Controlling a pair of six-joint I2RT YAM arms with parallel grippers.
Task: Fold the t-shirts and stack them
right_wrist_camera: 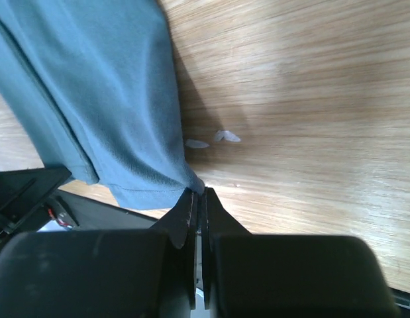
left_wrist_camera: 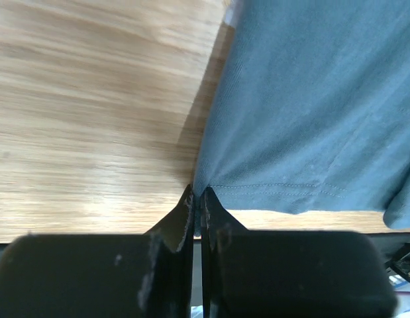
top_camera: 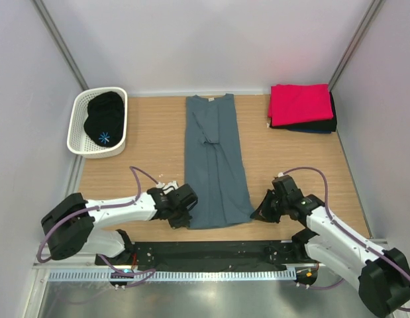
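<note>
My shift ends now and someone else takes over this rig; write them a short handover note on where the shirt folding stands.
Grippers: left gripper shut on the near left hem corner of the blue-grey t-shirt; right gripper shut on its near right corner.
Shirt: mid-table, folded into a long strip, collar at the far end.
Done: red t-shirt folded atop dark t-shirts, far right.
To do: fold the strip crosswise and stack it; black t-shirt waits in the white basket, far left.
</note>
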